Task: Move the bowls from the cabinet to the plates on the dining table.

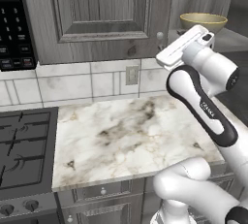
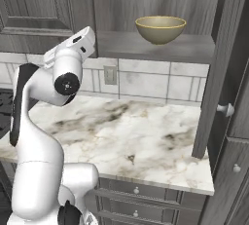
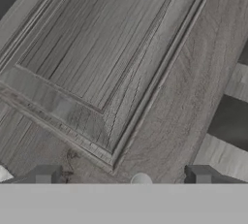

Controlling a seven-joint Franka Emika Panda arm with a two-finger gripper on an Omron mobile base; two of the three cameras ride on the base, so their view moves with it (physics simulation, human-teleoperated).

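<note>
The tan bowl (image 2: 160, 28) sits upright on the open cabinet's shelf (image 2: 160, 48), right of the closed door (image 1: 99, 14), above the marble worktop (image 2: 131, 136). The gripper (image 3: 123, 177), jaws wide apart and empty, faces that closed door near its knob (image 3: 141, 179).

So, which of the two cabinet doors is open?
The right-hand door is open: it swings out over the marble counter, baring the shelf that holds the tan bowl. The left-hand door, beside the microwave, is closed flat.
</note>
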